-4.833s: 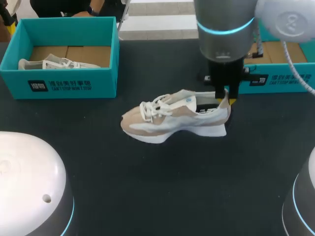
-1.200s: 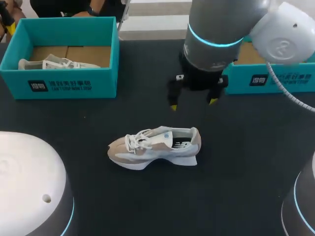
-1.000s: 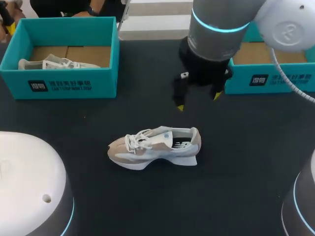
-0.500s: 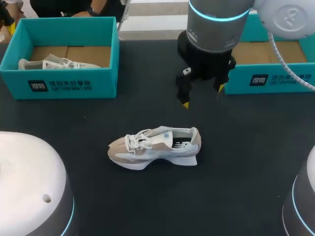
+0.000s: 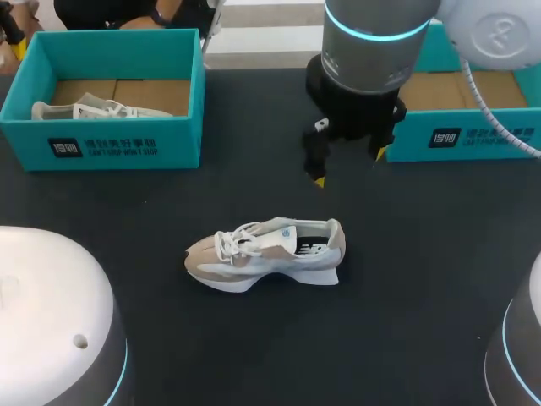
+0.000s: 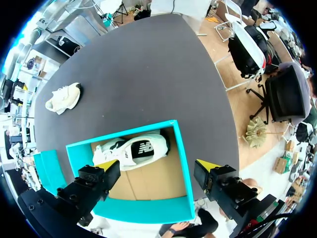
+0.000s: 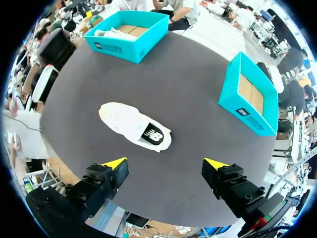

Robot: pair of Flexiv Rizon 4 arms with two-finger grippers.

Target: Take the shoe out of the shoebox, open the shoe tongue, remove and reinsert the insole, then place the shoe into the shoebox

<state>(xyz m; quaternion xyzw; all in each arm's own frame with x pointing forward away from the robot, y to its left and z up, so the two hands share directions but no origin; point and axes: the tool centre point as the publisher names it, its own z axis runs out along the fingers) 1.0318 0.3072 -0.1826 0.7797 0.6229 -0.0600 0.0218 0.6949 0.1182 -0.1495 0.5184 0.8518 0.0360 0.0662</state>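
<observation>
The shoe [image 5: 264,254] stands on the table [image 5: 423,296], toe to the left. Beyond it hangs the right gripper [image 5: 348,167], jaws spread. Far left, the left gripper [image 6: 157,165], jaws also spread, is above a shoebox [image 5: 101,145] holding a second shoe [image 5: 93,110].

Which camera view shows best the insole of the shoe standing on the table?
The right wrist view: it looks down into the shoe, so the dark insole shows plainly. The head view shows only a slanted strip of it. In the left wrist view the shoe is small and far; no insole can be told.
</observation>
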